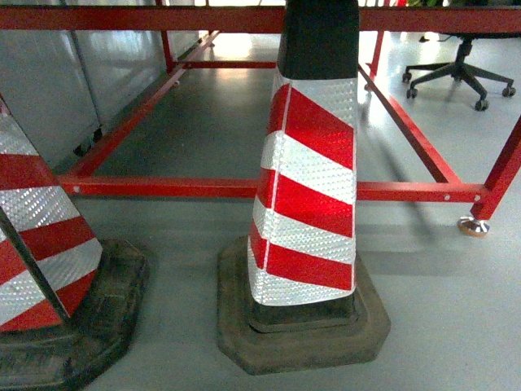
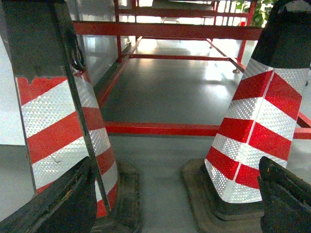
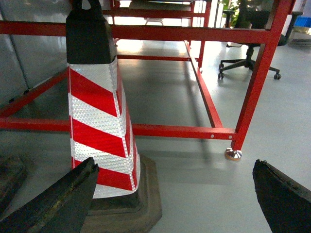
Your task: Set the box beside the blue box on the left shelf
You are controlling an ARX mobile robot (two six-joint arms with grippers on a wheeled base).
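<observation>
On the left we see a striped traffic cone (image 1: 41, 244), cut off by the frame edge; beside it a second cone (image 1: 305, 187) stands in front of the red shelf frame (image 1: 203, 188). An office chair (image 1: 460, 69) sits far right. Our left end effector (image 2: 170, 204) and right end effector (image 3: 180, 199) both hang spread wide and empty, only their dark fingertips showing. The blue box appears far back at the top right of the right wrist view, but the box appears in no view, so we cannot say where it is. We judge the step is finding the box: steer wide of the cones and keep both arms tucked.
</observation>
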